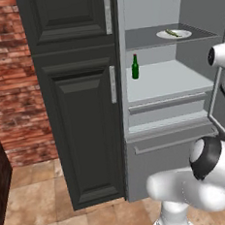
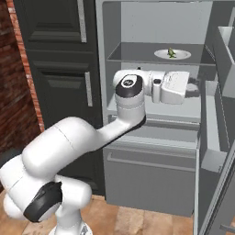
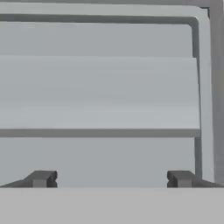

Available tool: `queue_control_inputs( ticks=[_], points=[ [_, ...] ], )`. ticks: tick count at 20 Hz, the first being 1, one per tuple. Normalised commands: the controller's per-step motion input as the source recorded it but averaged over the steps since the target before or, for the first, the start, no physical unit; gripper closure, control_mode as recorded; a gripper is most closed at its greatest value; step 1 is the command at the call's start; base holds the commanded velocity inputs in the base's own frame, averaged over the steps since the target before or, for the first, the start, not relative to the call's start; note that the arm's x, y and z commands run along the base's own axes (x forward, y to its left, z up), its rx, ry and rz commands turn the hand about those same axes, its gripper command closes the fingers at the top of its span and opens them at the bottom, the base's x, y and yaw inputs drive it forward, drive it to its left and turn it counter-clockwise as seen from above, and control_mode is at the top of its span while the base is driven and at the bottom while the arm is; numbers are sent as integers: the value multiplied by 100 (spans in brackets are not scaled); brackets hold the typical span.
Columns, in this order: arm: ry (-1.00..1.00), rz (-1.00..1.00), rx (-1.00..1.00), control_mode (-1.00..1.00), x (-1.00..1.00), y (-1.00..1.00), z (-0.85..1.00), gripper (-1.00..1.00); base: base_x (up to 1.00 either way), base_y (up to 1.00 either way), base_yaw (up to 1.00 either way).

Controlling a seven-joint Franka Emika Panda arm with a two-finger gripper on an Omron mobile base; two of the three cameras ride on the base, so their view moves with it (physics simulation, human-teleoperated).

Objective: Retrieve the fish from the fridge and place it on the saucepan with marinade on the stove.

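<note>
Olive-green and thin, the fish [image 2: 171,53] lies on a white plate [image 2: 180,56] on the upper shelf of the open fridge [image 2: 151,133], in the upper right of the right base view. In the left base view the same fish [image 1: 173,33] shows as a sliver whose long axis runs from upper left to lower right across the plate [image 1: 183,33].

From my gripper [image 3: 112,179] the fish lies upward: in the right base view my hand sits at mid-frame, level with the shelf below the plate and pointing right, toward the inner side of the open fridge door, so the plate is above it and roughly over it. I judge the coming move to be mainly a lift to the upper shelf, then a reach in, with the wrist turned so my fingers straddle the sliver across its short width.

My fingertips [image 3: 41,178] stand wide apart at the bottom corners of the hand view, nothing between them; ahead I see pale grey shelf surfaces.

As for what holds what: the plate carries the fish alone. The shelf beneath it bears a green glass bottle [image 1: 135,67], upright near its left edge in the left base view. The fridge door [image 2: 215,137] hangs open at the right of the right base view, with bins on its inner side; I cannot tell whether they hold anything.
</note>
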Motion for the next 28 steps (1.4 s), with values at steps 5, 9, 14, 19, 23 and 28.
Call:
queue_control_inputs(
  ticks=[5, 9, 14, 19, 23, 28],
  points=[
    [11, 18, 0, -100, -54, 85, 4, -100, 0, 0, 0],
    [7, 16, 4, -100, -52, 65, 19, -100, 0, 0, 0],
    [9, 12, 13, -100, -36, 46, 36, -100, 0, 0, 0],
    [10, 17, 13, -100, -34, 73, 25, -100, 0, 0, 0],
    [9, 23, 16, -100, -25, 73, 7, -100, 0, 0, 0],
    [10, 27, 19, -100, -10, 66, 0, -100, 0, 0, 0]
  ],
)
